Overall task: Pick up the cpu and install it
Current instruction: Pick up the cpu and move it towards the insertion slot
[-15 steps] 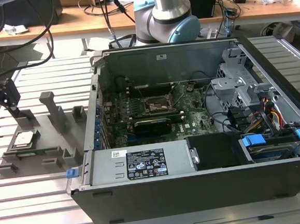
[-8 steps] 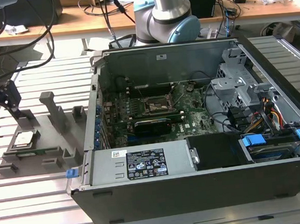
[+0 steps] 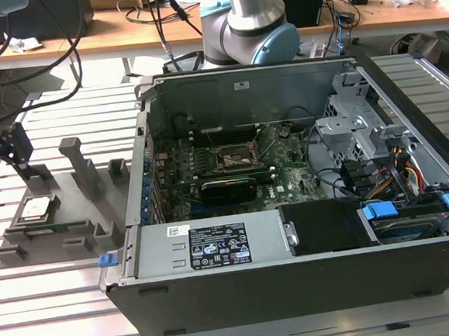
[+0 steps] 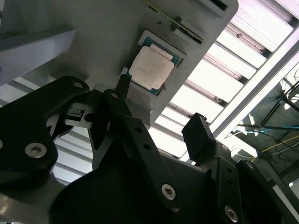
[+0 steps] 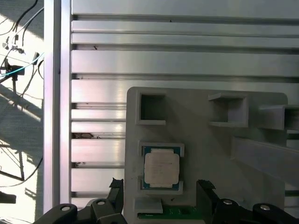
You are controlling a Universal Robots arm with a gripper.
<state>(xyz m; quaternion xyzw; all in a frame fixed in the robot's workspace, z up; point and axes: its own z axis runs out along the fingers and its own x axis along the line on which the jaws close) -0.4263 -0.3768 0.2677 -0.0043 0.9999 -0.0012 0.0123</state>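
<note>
1. Silver-topped cpu (image 5: 161, 169) is seated in a recess of the grey tray (image 5: 196, 154) (at the exterior view's left).
2. Gripper (image 5: 161, 185) is poised close over it, fingers (image 5: 205, 191) spread apart, nothing grasped.

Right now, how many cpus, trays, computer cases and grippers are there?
cpu: 1, lying in the tray
tray: 1
case: 1, lying open
gripper: 1, open, a finger on either side of the cpu
Total: 4
</note>
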